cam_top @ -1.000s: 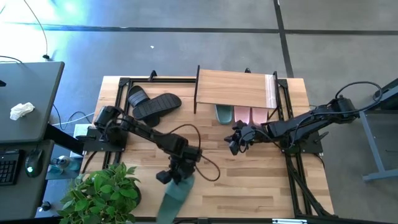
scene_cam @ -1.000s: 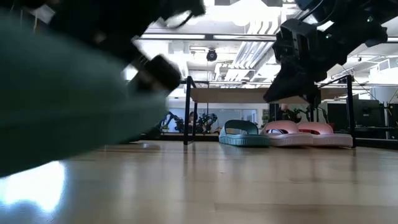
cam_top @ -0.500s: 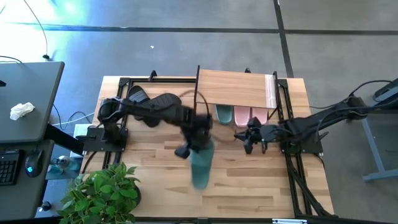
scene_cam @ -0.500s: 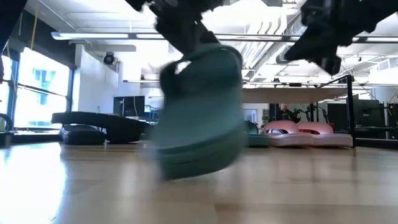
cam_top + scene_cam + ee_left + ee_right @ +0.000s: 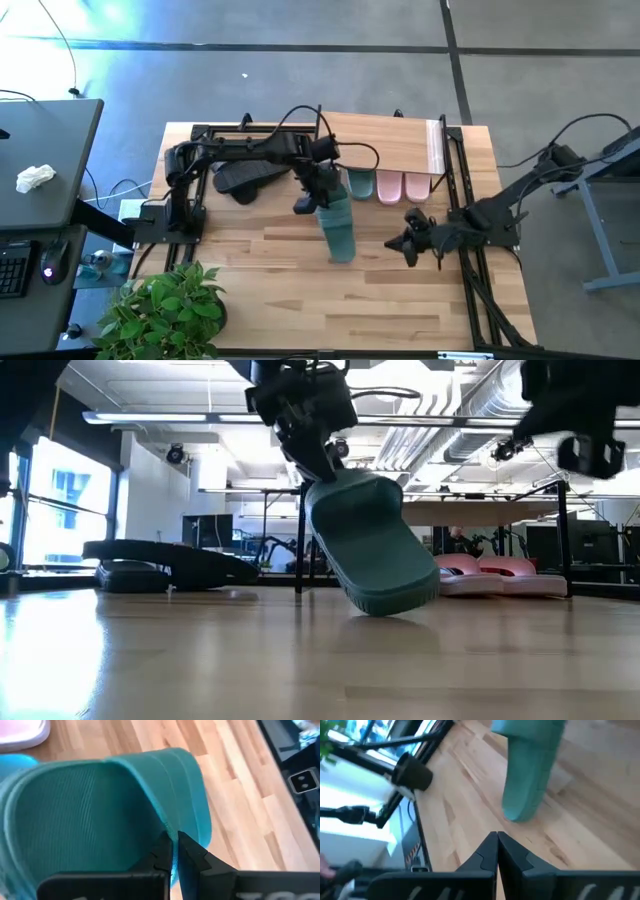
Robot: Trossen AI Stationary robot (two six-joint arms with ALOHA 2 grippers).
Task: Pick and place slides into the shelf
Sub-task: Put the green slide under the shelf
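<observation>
A dark green slide [image 5: 338, 225] is held clear of the tabletop [image 5: 400, 300] by the left gripper [image 5: 322, 183], whose fingers [image 5: 170, 851] are clamped tight on the edge of its ribbed strap. In the high view the slide hangs near the table's centre, just at 6 o'clock of the shelf's front edge, its long axis running from 12 to 6 o'clock. In the low view it is seen tilted, strap end up at the gripper and far end dipped low, close above the wood; whether that end touches cannot be told. The shelf [image 5: 380, 140] stands at the 12 o'clock side of the table. Beneath its plank top, three slides are lined up side by side: the second dark green slide [image 5: 358, 183] at the 9 o'clock end, just beside the held one, and the pale pink pair [image 5: 402, 186] next to it toward 3 o'clock. The black pair [image 5: 243, 170] lies on the tabletop at 9 o'clock of the shelf, under the left arm. The right gripper [image 5: 410, 243] is rising over the table at about 4 o'clock of the held slide, well apart from it, its jaws pressed together on nothing.
</observation>
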